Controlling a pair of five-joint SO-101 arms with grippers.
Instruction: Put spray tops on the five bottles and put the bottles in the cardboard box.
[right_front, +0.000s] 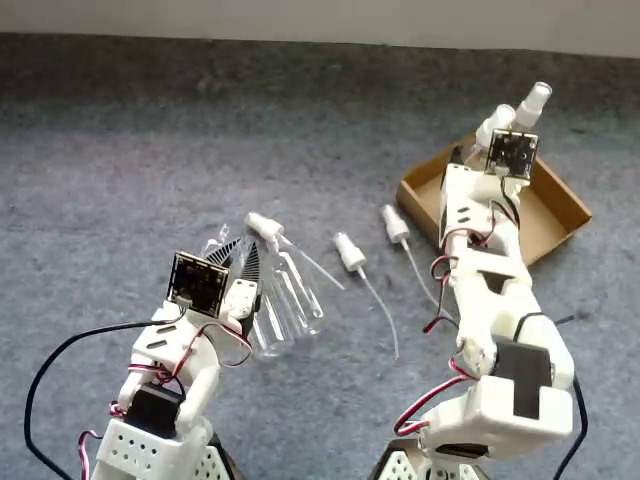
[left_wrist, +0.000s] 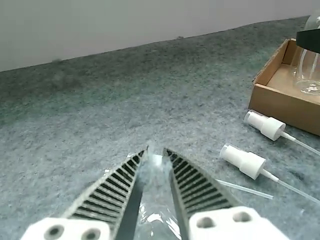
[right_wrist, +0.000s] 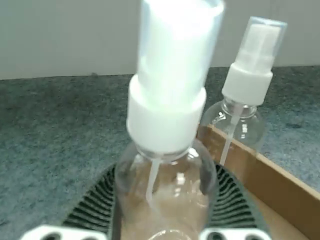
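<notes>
Left gripper (left_wrist: 155, 151) sits nearest, low over the grey felt table (left_wrist: 100, 100). We see its jaws narrow, pinching thin clear plastic. In the high view we see a bunch of bottles (right_front: 295, 300) lying together by the L arm; we can't count them for sure. One spray top (right_front: 265, 228) lies right at that gripper's tip, its tube pointing twd the mid of the table. Further out, btw the arms, we mark 2 loose tops w/ tubes on, apart from each other: nearer top (left_wrist: 242, 160) and farther top (left_wrist: 265, 125), the latter just beside the cardboard box (left_wrist: 280, 97). Right gripper (right_wrist: 165, 200) is over the box, clamped on a capped bottle (right_wrist: 167, 145), upright, base down inside the box walls; contact w/ the box floor we can't tell. Farthest, a second capped bottle (right_wrist: 245, 110) stands upright at the box's far wall; in the box or just past it, we can't tell.
</notes>
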